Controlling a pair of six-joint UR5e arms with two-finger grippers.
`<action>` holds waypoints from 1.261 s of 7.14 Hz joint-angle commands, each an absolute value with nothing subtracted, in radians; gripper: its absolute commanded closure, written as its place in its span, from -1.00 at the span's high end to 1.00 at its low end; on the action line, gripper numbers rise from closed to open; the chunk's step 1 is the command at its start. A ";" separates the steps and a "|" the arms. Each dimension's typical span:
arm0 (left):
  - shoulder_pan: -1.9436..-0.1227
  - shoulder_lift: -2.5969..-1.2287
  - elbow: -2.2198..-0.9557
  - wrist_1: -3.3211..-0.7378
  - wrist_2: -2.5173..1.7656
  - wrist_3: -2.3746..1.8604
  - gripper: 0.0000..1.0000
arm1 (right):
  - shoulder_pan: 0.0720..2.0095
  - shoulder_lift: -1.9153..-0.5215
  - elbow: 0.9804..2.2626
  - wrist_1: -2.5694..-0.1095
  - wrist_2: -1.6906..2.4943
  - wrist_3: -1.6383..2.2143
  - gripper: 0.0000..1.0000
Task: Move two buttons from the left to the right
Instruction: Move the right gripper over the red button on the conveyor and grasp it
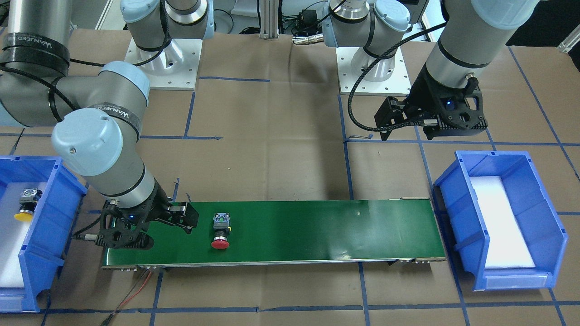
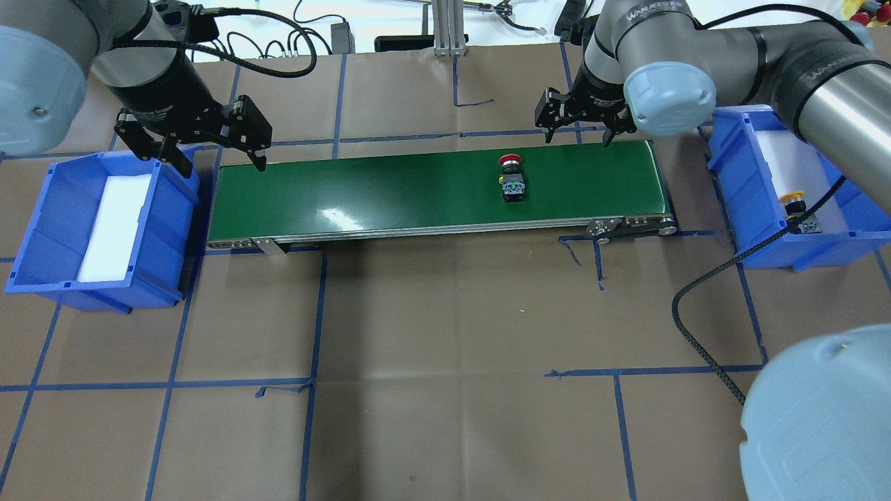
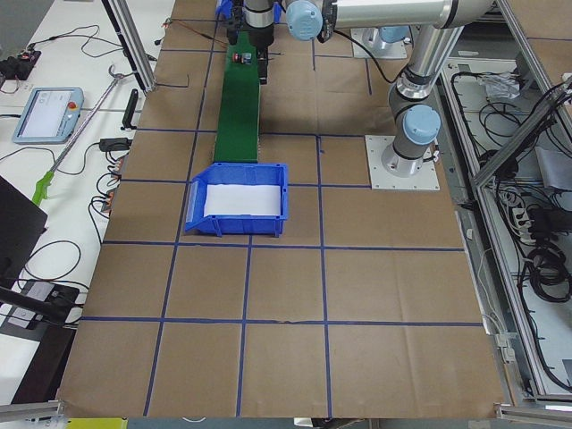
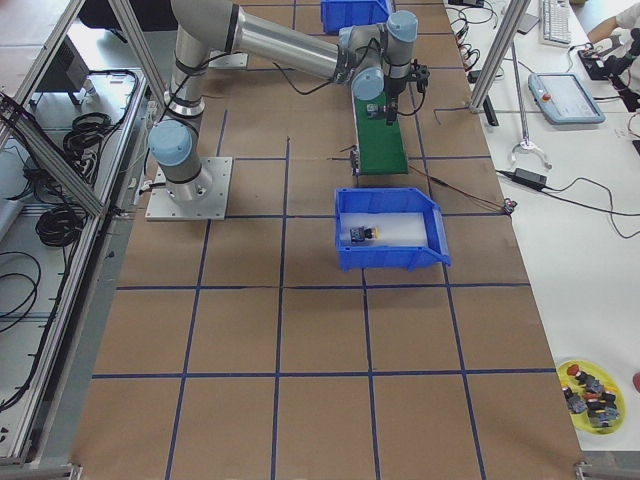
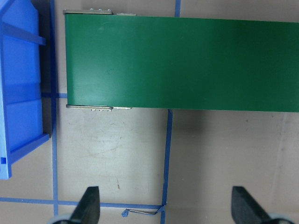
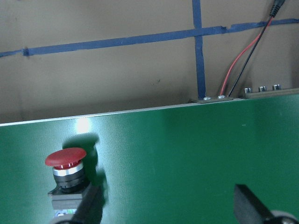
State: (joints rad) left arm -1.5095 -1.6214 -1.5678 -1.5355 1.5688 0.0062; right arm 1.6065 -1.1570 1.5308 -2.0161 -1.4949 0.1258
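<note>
**K:** Right gripper (image 2: 578, 132) is hanging with its jaws spread and nothing between them, over the far edge of the green belt (image 2: 390, 198) at its right end. Left gripper (image 2: 221, 162) is hovering the same way, jaws apart and empty, where the belt's left end is meeting the left bin (image 2: 42, 229).

**R:** Noting that. What are the bins holding?

**K:** Left bin is holding only its white foam pad (image 2: 115, 223), so the source side is looking emptied. Right bin (image 2: 731, 188) is holding one item.

**R:** Which?

**K:** Yellow button (image 2: 799, 207). It is lying on its side on the foam there. I am counting it as delivered.

**R:** And the red button (image 2: 513, 177)?

**K:** It is lying tipped over on the belt, toward the right end, with its cap pointing at the far edge. It is sitting near the right gripper but not touching it. The right wrist view is showing it off beside one finger, not between the two.

**R:** Logging it as one of two done, with the second most of the way across.

**K:** Agreeing. In my judgement, what is remaining is for the right gripper to centre over the red button, close on it and carry it into the right bin.
</note>
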 commanded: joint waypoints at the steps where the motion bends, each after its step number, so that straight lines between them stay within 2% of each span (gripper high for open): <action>1: -1.509 -1.621 -1.569 -1.536 1.569 0.006 0.99 | 1.612 -1.143 1.546 -2.020 -1.491 0.126 0.99; 7: -1.509 -1.621 -1.569 -1.536 1.569 0.005 0.99 | 1.683 -1.078 1.552 -2.037 -1.497 0.126 0.99; 8: -1.509 -1.621 -1.568 -1.536 1.568 0.005 0.99 | 1.681 -1.069 1.552 -2.037 -1.506 0.124 0.90; 9: -1.509 -1.621 -1.568 -1.536 1.569 0.005 0.99 | 1.681 -1.059 1.551 -2.031 -1.511 0.120 0.52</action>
